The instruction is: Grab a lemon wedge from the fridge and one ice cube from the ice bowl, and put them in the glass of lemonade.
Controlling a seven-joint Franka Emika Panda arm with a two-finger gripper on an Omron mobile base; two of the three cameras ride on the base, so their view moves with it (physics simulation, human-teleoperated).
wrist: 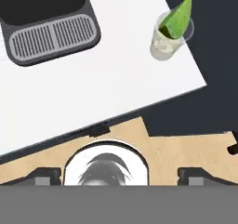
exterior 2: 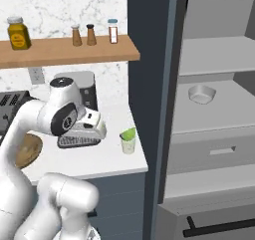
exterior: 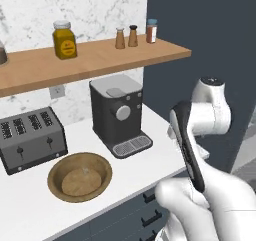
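Currently sitting in the glass of lemonade (wrist: pixel 168 38), a green lemon wedge (wrist: pixel 177 19), near the white counter's (wrist: pixel 116 79) corner beside the open fridge (exterior 2: pixel 219 109); ice cube part seemingly outstanding, with the ice bowl (exterior: pixel 80 176) lying on a shelf inside the fridge. Hanging over the counter edge with fingers wide apart and gripping nothing, the gripper (wrist: pixel 120 175). Showing round turned wood on the bowl by the toaster, clear tumbler walls, ridged grille on the coffee machine (exterior: pixel 120 116).

A kitchen: toaster (exterior: pixel 31 145), coffee machine (exterior: pixel 119 115), open fridge (exterior 2: pixel 209 109), spice shelf (exterior: pixel 95 60).
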